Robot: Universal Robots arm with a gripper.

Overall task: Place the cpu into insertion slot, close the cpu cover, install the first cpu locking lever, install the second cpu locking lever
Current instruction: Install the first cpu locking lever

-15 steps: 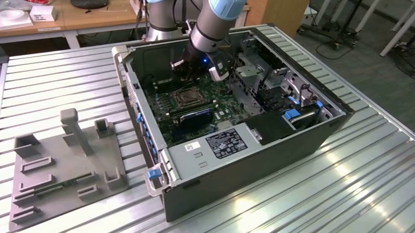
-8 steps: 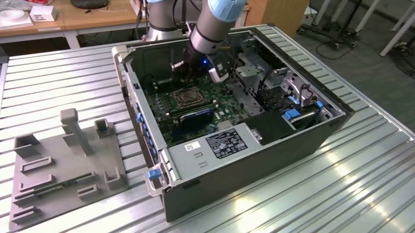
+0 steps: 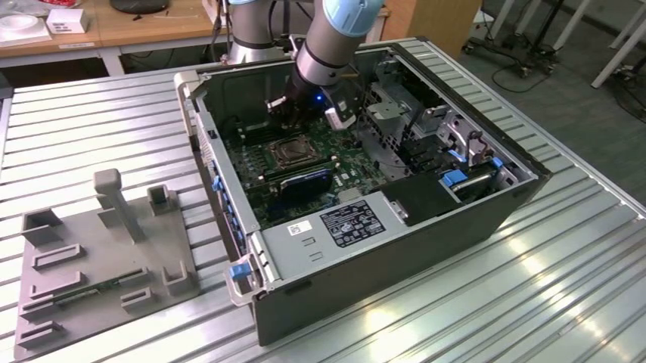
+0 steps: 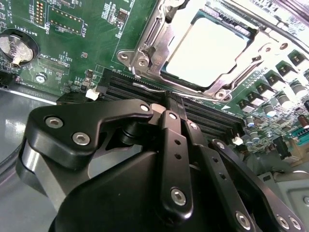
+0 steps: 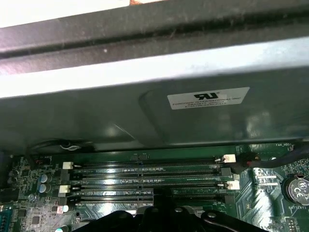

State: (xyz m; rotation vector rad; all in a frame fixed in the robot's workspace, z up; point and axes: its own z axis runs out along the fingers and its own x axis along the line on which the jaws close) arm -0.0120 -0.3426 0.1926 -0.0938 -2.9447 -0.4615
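The cpu [image 4: 212, 48], a pale square chip, lies in the insertion slot [image 3: 286, 153] on the green motherboard inside the open computer case. The silvery cpu cover [image 4: 145, 46] lies flat around the chip, its cut-out centre showing the chip's top. A thin metal locking lever [image 4: 159, 89] runs along the socket's edge beside the memory slots. My gripper [image 4: 175, 104] hangs just over that edge, its black fingers [image 4: 169, 145] pressed together with nothing between them. In the exterior view the gripper [image 3: 290, 128] sits low in the case, just behind the socket.
Long black memory slots [image 5: 145, 181] run beside the socket, with a coin battery [image 4: 17, 48] further off. The case walls [image 3: 207, 128] and a drive cage [image 3: 454, 151] hem in the arm. A grey fixture block [image 3: 101, 249] stands on the ribbed metal table at the exterior view's left.
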